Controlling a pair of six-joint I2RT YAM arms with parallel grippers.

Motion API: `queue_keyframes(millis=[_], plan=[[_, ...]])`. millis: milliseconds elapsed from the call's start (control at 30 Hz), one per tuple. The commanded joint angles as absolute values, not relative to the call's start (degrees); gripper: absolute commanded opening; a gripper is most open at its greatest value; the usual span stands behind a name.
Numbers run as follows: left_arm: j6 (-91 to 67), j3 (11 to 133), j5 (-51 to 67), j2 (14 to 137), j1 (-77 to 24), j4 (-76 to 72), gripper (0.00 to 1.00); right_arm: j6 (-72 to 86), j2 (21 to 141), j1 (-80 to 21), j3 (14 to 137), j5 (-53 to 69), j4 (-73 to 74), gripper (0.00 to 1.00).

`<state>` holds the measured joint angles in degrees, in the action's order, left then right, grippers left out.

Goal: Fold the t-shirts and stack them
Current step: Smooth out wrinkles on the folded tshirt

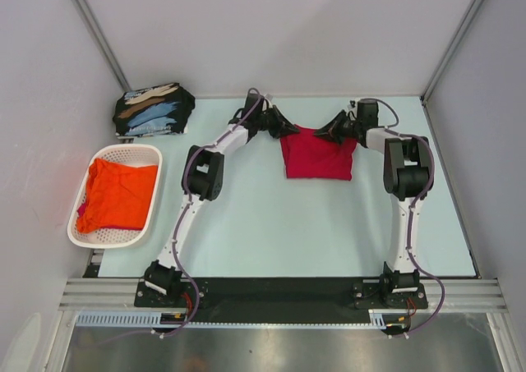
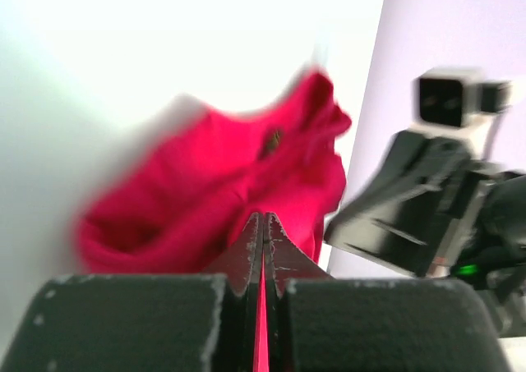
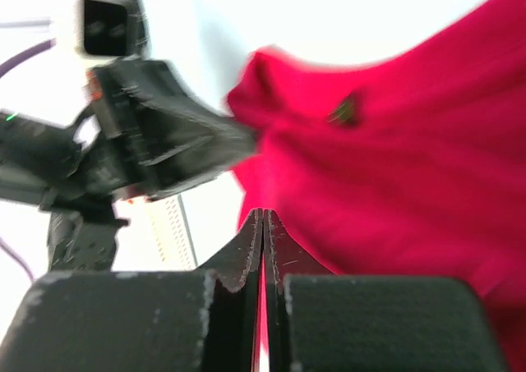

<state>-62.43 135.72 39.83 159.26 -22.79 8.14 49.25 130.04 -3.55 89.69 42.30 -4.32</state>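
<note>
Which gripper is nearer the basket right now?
Left. The left gripper grips the red shirt at its far left corner, on the side toward the basket; the right gripper grips the far edge near the middle, farther from the basket.

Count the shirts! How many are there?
3 at least: a red shirt in the middle, an orange shirt in the white basket, and a black folded pile far left that may hide more.

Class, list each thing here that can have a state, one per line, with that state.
red t-shirt: pinched at its far edge by both tools
left tool: shut on red t-shirt
right tool: shut on red t-shirt
orange t-shirt: crumpled in basket
black t-shirts: folded, stacked
</note>
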Motion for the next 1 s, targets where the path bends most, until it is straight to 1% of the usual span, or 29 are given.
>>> queue_keyframes(millis=[0, 100, 200, 267, 300, 433, 567, 600, 733, 833, 900, 967], plan=[[-68.37, 139.75, 36.3, 161.8, -21.18, 2.73, 0.0, 48.43, 136.13, -2.81, 96.84, 36.93, -3.17, 0.0], [-70.04, 139.83, 38.74, 162.69, -20.39, 0.62, 0.0, 46.06, 138.42, -2.37, 101.67, 30.97, 1.82, 0.0], [-69.79, 137.74, 43.05, 160.15, -20.3, -4.2, 0.0, 42.9, 136.68, -2.02, 102.39, 23.48, 2.55, 0.0], [-69.96, 134.58, 44.82, 155.42, -20.3, -6.84, 0.0, 40.53, 134.75, -1.76, 102.39, 18.58, 2.55, 0.0], [-69.61, 131.08, 46.04, 153.3, -20.3, -8.94, 0.0, 39.73, 134.21, -1.84, 102.57, 17.15, 2.64, 0.0], [-66.19, 123.06, 48.6, 144.6, -20.39, -9.23, 0.0, 36.13, 131.23, -1.76, 103.27, 11.88, 4.65, 0.0], [-61.97, 114.45, 50.45, 136.16, -20.57, -8.26, 0.0, 35.85, 127.45, -1.41, 102.4, 14.67, 4.75, 0.0], [-61.18, 110.78, 50.8, 132.92, -20.74, -8.26, 0.0, 36.38, 125.27, -1.67, 101.7, 15.29, 4.14, 0.0], [-58.36, 102.06, 51.06, 126.58, -21.27, -8.17, 0.0, 37.79, 118.84, -2.55, 97.05, 19.85, 3.34, 0.0], [-58.45, 97.66, 52.64, 125.77, -21.71, -8.09, 0.0, 39.9, 116.9, -2.81, 94.93, 23.8, 5.88, 0.0], [-57.75, 96.51, 53.09, 126.56, -22.41, -5.2, 0.0, 41.48, 116.54, -2.99, 92.91, 26.0, 7.02, 0.0], [-57.31, 95.89, 53.09, 128.05, -23.02, -3.88, 0.0, 43.76, 116.02, -2.99, 88.27, 28.91, 6.42, 0.0]])
